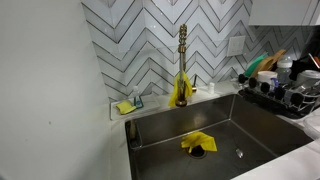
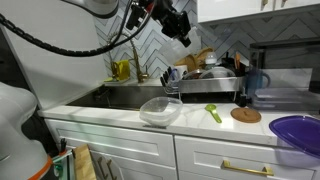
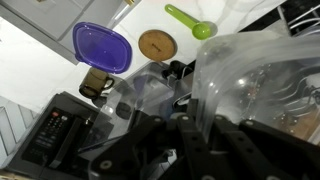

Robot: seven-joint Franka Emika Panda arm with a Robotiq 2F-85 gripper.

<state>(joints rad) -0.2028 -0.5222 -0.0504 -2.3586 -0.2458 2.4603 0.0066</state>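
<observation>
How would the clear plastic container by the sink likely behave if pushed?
The clear plastic container looks thin-walled and seems empty, so it is probably light and apt to slide on the smooth white counter. Its low, wide shape suggests it would hardly tip.

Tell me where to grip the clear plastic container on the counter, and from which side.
Grip the clear container by one wall at the rim, coming straight down from above with one finger inside and one outside. It seems to sit open side up, wide and shallow, and is probably too broad to span whole. The gripper hangs high above the dish rack.
</observation>
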